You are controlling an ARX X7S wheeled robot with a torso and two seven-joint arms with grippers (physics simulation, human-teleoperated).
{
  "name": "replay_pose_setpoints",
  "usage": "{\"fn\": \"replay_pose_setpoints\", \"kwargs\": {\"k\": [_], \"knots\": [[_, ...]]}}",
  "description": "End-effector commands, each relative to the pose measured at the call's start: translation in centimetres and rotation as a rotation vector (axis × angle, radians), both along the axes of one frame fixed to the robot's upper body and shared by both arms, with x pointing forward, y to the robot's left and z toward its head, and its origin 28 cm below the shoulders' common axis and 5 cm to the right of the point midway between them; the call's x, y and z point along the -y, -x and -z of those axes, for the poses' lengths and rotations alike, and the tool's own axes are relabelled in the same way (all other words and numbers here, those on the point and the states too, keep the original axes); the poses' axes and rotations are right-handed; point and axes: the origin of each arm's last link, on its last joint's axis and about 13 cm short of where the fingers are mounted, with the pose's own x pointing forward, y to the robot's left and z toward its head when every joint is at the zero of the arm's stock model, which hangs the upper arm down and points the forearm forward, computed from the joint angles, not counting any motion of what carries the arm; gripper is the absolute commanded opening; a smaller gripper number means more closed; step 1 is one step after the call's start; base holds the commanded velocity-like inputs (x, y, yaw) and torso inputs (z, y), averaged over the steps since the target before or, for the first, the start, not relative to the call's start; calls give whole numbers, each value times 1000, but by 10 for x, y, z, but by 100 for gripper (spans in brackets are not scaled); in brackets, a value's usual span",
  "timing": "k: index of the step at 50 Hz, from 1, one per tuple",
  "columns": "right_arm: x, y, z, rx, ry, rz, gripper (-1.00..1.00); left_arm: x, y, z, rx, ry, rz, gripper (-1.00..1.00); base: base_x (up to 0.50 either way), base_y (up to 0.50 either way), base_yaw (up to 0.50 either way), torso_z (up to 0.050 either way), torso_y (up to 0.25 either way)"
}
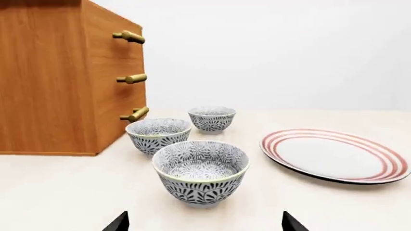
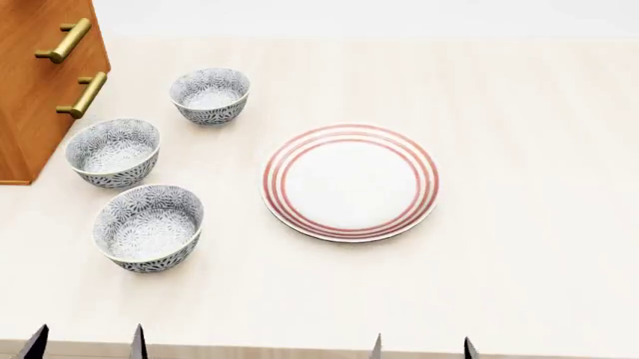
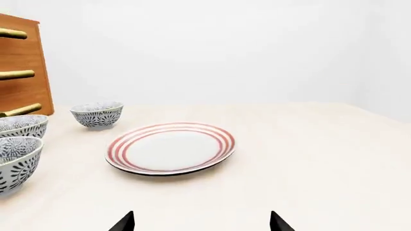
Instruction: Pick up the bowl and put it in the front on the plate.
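Note:
Three alike floral bowls stand in a row on the left of the table. The front bowl point(image 2: 149, 227) point(image 1: 201, 171) point(image 3: 16, 161) is nearest me; the middle bowl point(image 2: 113, 152) point(image 1: 159, 134) and the far bowl point(image 2: 209, 95) point(image 1: 212, 118) point(image 3: 97, 114) lie behind it. The red-ringed white plate point(image 2: 349, 182) point(image 1: 335, 155) point(image 3: 170, 147) lies bare at the table's centre. My left gripper point(image 2: 87, 345) point(image 1: 204, 225) is open at the near edge, just short of the front bowl. My right gripper point(image 2: 421, 349) point(image 3: 200, 224) is open at the near edge, in front of the plate.
A wooden drawer cabinet point(image 2: 35, 82) point(image 1: 57, 77) with brass handles stands at the far left, close behind the middle bowl. The pale wooden tabletop point(image 2: 529, 149) stretches to the right of the plate.

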Motion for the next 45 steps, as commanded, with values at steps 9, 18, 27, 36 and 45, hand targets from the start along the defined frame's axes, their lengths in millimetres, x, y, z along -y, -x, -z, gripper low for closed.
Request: {"fn": "replay_pose_setpoints", "kwargs": {"k": [9,18,27,36,45], "knots": [[0,25,-53,701,-87,-23,100,-5,24,-64,720,-95,-146,100,0,0,0,0,0],[1,27,-55,736,-100,-33,100,-5,24,-64,721,-90,-151,100,49,0,0,0,0],[0,28,-56,748,-101,-37,100,-4,24,-65,723,-91,-151,100,490,0,0,0,0],[0,28,-56,749,-101,-42,100,-4,25,-66,732,-89,-153,100,500,0,0,0,0],[0,28,-57,750,-102,-44,100,-4,26,-66,734,-89,-152,100,500,0,0,0,0]]}}
